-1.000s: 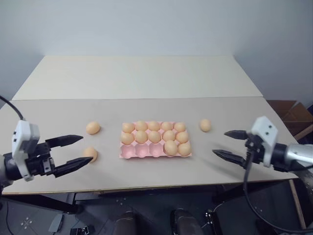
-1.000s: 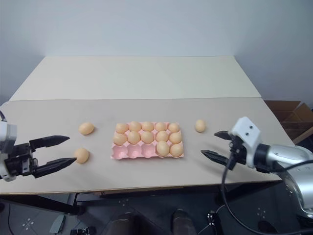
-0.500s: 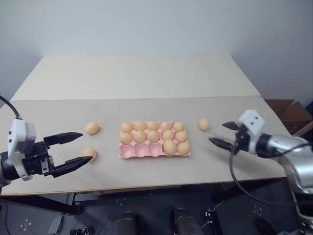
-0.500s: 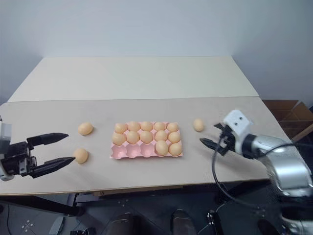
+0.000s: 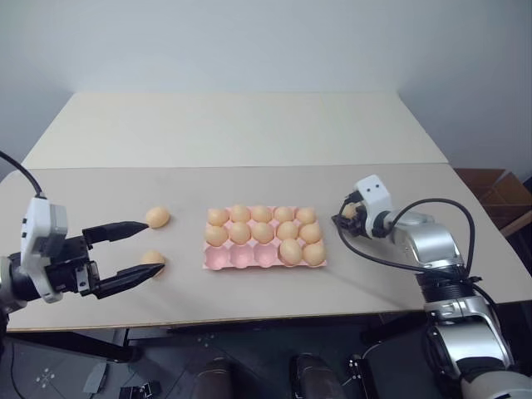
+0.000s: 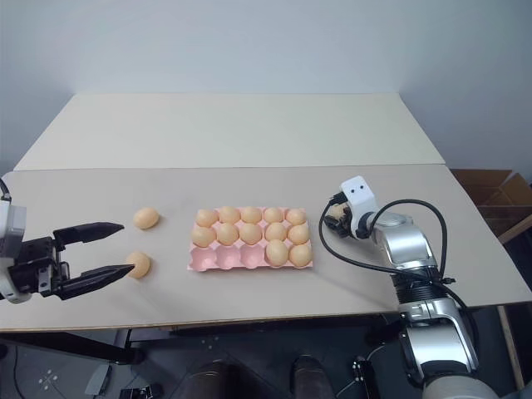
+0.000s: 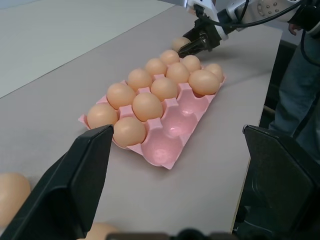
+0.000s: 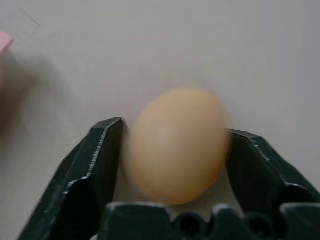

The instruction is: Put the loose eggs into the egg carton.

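A pale tabletop (image 5: 249, 141) carries the pink egg carton (image 5: 264, 257). One loose egg (image 8: 175, 145) lies between the right gripper's fingers (image 8: 100, 155); two eggs (image 5: 157, 218) (image 5: 154, 259) lie beside the left gripper's fingertips (image 5: 133, 226).

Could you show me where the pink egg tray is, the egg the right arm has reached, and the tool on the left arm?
egg carton (image 5: 218, 259), left eye view, empty near-left cup.
egg at right tool (image 8: 176, 145), right wrist view, middle of shell.
left tool (image 6: 115, 248), right eye view, midway between fingertips.

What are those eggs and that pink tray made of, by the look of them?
The eggs look smooth and matte, evenly tan with no speckles, all alike; whether real or plastic is not clear. The egg carton looks like thin moulded plastic: its empty cups show a soft sheen.
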`<state>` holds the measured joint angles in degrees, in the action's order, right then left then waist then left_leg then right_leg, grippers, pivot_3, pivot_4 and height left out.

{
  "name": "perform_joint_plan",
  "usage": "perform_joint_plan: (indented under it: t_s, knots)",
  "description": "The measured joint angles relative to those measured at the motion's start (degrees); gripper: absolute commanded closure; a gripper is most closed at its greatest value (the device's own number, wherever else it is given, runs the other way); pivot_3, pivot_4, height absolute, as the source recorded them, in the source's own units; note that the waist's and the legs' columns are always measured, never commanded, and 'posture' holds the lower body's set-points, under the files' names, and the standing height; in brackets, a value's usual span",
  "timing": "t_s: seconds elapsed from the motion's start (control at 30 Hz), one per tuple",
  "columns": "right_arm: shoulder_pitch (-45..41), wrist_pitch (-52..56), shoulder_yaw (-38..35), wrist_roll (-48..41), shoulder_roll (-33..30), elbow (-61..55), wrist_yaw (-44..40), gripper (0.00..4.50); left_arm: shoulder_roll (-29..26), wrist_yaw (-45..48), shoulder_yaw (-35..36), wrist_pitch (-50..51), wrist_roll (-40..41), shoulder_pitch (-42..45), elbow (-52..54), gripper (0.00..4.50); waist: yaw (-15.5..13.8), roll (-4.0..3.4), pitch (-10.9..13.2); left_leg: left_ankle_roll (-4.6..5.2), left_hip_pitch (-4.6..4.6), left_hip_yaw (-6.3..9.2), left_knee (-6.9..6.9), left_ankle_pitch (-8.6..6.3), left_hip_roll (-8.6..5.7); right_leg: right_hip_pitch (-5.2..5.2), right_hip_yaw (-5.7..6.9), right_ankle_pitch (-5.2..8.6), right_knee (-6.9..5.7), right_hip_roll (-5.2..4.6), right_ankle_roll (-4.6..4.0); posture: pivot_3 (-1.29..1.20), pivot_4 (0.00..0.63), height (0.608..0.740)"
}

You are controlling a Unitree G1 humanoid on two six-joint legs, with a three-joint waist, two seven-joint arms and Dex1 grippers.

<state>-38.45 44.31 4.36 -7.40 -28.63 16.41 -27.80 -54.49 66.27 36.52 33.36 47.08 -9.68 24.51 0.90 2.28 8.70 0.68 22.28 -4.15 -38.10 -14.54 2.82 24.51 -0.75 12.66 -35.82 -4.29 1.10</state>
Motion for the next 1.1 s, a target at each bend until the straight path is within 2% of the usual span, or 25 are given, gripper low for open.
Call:
perform_joint_plan:
  t_s: [0.07, 0.17, 0.3, 0.43, 0.57, 0.7, 0.73, 0.77, 0.9, 0.93, 1.1]
  knots:
    - [0.01, 0.04, -0.56, -0.14, 0.05, -0.41, 0.34, 2.52, 0.08, -0.36, 0.24, 0.00, 0.00, -0.55, 0.71, 0.00, -0.02, -0.01, 0.01, -0.01, -0.03, 0.00, 0.00, 0.01, 0.00, -0.01, 0.00, 0.00, -0.04, 0.01, 0.00, 0.00, 0.150, 0.740]
    - [0.88, 1.87, -1.18, -0.95, 0.03, -7.65, 0.32, 2.52, 0.16, -0.60, 0.78, -0.01, 0.03, -1.25, 1.34, 0.00, 0.00, -0.05, 0.03, -0.02, -0.05, 0.03, 0.00, 0.02, 0.04, 0.02, 0.00, 0.01, -0.10, 0.05, -0.01, 0.00, 0.150, 0.740]
    - [2.91, 8.30, -1.43, -5.61, 0.43, -25.21, -1.12, 2.52, 0.23, -0.75, 0.92, -0.02, 0.05, -1.98, 2.18, 0.00, 0.16, -0.05, 0.02, -0.02, -0.07, 0.07, 0.05, 0.01, 0.10, 0.04, 0.01, 0.03, -0.12, 0.11, -0.04, 0.00, 0.150, 0.740]
    - [5.12, 14.48, 2.20, -10.32, 3.41, -38.81, -2.11, 2.52, 0.22, -0.75, 0.94, 0.07, 0.24, -2.18, 2.40, 0.00, 0.07, -0.05, 0.02, -0.02, -0.09, 0.08, 0.05, 0.01, 0.11, 0.03, 0.05, 0.04, -0.16, 0.10, -0.06, 0.00, 0.150, 0.740]
    - [7.52, 18.10, 8.14, -12.31, 6.65, -44.09, -1.35, 2.52, 0.20, -0.75, 0.96, 0.33, 0.25, -2.26, 2.44, 0.00, -0.03, -0.05, 0.03, -0.08, -0.10, 0.06, 0.04, 0.05, 0.05, 0.02, 0.04, 0.04, -0.13, 0.04, -0.06, 0.00, 0.150, 0.740]
    - [8.50, 18.45, 14.76, -11.29, 6.89, -44.61, -0.21, 2.52, 0.19, -0.81, 0.98, 0.46, 0.25, -2.26, 2.50, 0.00, -0.11, -0.05, 0.03, -0.12, -0.09, 0.04, 0.03, 0.08, 0.00, 0.01, 0.03, 0.04, -0.12, -0.01, -0.06, 0.00, 0.150, 0.740]
    - [8.51, 18.45, 15.86, -10.82, 6.88, -44.55, -0.01, 1.94, 0.19, -0.88, 0.98, 0.47, 0.25, -2.26, 2.57, 0.00, -0.08, -0.04, 0.02, -0.12, -0.10, 0.04, 0.03, 0.08, 0.01, 0.01, 0.03, 0.04, -0.12, 0.00, -0.06, 0.00, 0.150, 0.740]
    - [8.47, 18.43, 16.57, -10.63, 6.91, -44.54, 0.20, 1.71, 0.19, -0.96, 0.98, 0.48, 0.25, -2.26, 2.66, 0.00, -0.08, -0.04, 0.02, -0.12, -0.09, 0.04, 0.03, 0.08, 0.02, 0.02, 0.04, 0.04, -0.12, 0.01, -0.06, 0.00, 0.150, 0.740]
    - [7.89, 18.40, 17.50, -9.91, 6.94, -44.40, 0.43, 0.23, 0.19, -1.17, 0.98, 0.51, 0.26, -2.25, 2.80, 0.00, -0.11, -0.04, 0.02, -0.12, -0.09, 0.08, 0.03, 0.08, 0.03, 0.02, 0.07, 0.05, -0.14, 0.04, -0.07, 0.00, 0.150, 0.740]
    - [7.60, 18.44, 17.18, -9.97, 6.90, -44.40, 0.38, 0.04, 0.18, -1.25, 0.98, 0.53, 0.25, -2.25, 2.80, 0.00, -0.10, -0.04, 0.02, -0.12, -0.09, 0.08, 0.03, 0.08, 0.03, 0.02, 0.07, 0.05, -0.14, 0.04, -0.08, 0.00, 0.150, 0.740]
    - [6.64, 20.50, 8.46, -14.82, 3.07, -48.19, -2.52, 0.04, 0.14, -1.55, 1.28, 0.60, 0.25, -2.30, 2.81, 0.00, -0.27, -0.04, 0.03, -0.12, -0.05, 0.08, 0.03, 0.07, 0.02, 0.01, 0.08, 0.05, -0.06, 0.01, -0.06, 0.00, 0.150, 0.740]
